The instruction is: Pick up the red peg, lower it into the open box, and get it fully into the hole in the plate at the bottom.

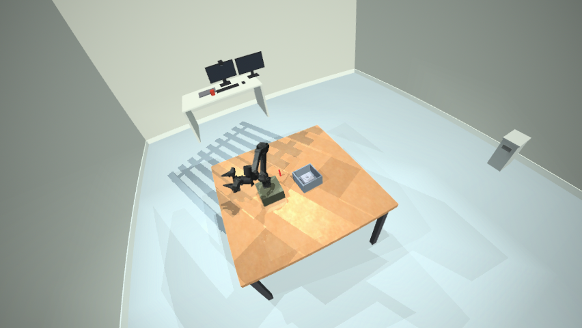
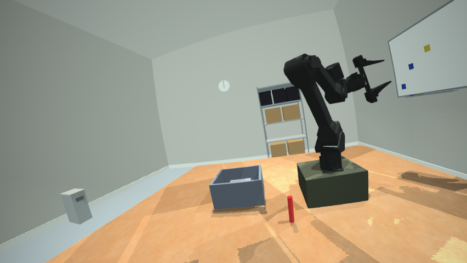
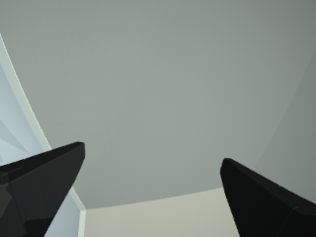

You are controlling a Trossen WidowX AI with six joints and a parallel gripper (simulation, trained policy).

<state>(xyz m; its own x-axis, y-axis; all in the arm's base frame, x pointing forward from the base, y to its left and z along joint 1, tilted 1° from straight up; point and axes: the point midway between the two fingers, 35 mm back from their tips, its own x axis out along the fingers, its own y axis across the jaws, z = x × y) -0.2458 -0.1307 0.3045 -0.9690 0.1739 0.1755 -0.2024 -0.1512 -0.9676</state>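
The red peg (image 1: 279,173) (image 2: 290,209) stands upright on the table, between the box and the arm's base block. The open box (image 1: 308,186) (image 2: 238,196) is blue-grey. The light plate (image 1: 307,176) (image 2: 240,180) lies at its bottom; the hole is too small to make out clearly. My gripper (image 1: 222,180) (image 2: 387,70) (image 3: 154,158) is open and empty, high up on the far side of the base from the box, pointing away from peg and box. The wrist view shows only walls and a bit of floor between the fingers.
The arm stands on a dark green base block (image 1: 271,193) (image 2: 336,189) on the wooden table (image 1: 345,212) (image 2: 182,228). The peg stands close to this block, and the box is a little farther off. A white desk (image 1: 195,102) with monitors is by the wall.
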